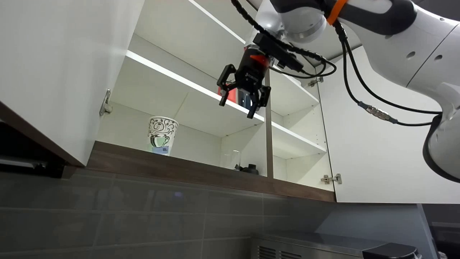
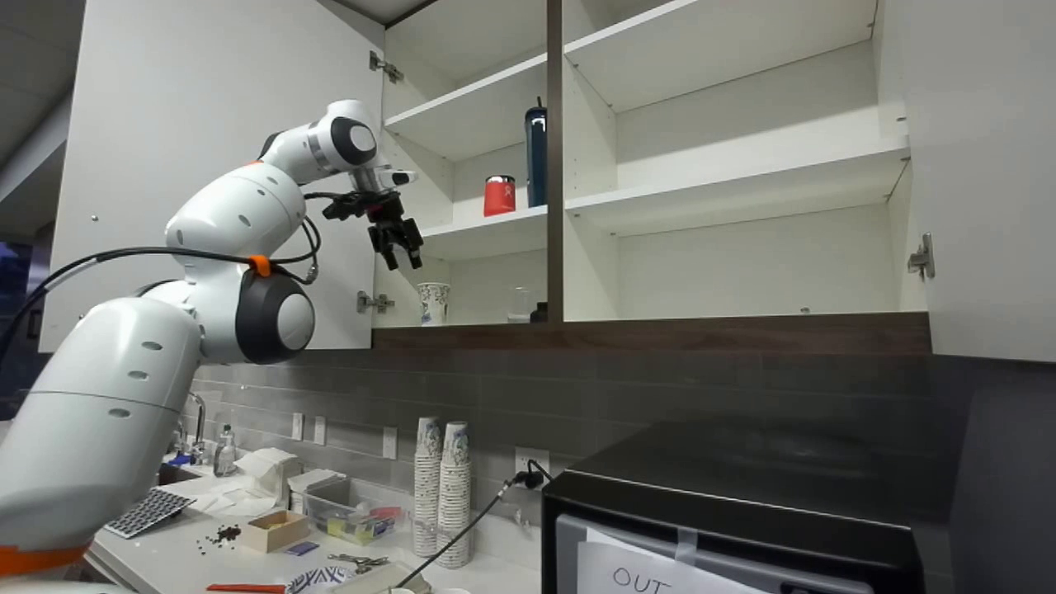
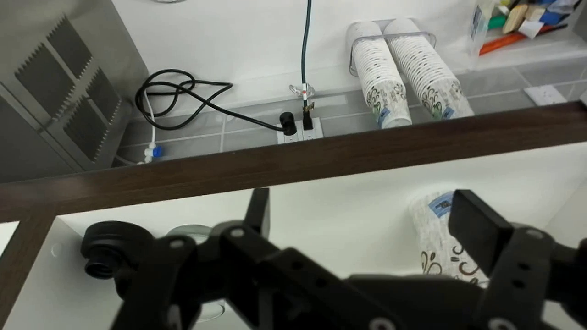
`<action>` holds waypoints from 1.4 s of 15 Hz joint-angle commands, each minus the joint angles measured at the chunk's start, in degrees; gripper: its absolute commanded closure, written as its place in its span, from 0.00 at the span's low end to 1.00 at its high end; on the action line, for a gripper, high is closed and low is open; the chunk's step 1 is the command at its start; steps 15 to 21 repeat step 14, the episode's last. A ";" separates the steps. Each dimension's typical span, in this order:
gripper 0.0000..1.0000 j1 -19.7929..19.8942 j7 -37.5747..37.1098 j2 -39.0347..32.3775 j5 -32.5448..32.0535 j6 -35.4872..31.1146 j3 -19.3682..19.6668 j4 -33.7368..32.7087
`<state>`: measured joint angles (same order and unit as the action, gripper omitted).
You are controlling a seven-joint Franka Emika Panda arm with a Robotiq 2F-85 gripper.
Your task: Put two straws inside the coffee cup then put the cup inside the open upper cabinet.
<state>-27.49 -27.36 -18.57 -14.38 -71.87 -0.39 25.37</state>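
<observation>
White coffee cup (image 1: 161,131) stands upright inside the upper cabinet (image 1: 172,167), the robot's hand (image 1: 236,109) released and apart from it.
One red cup (image 2: 499,198) and one dark blue bottle (image 2: 536,157) share the shelf (image 2: 483,232) above; two tall, ribbed stacks of patterned cups (image 2: 454,491) rise from the worktop (image 2: 186,563). The smooth white arm (image 2: 227,210) bends, hand angled downward, jaws spread.
</observation>
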 commanded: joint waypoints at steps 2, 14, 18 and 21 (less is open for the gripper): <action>0.00 2.55 10.66 0.86 3.22 3.08 -2.98 0.00; 0.00 4.36 18.08 1.66 6.35 15.89 -5.11 0.23; 0.00 4.36 18.08 1.66 6.35 15.89 -5.11 0.23; 0.00 4.36 18.08 1.66 6.35 15.89 -5.11 0.23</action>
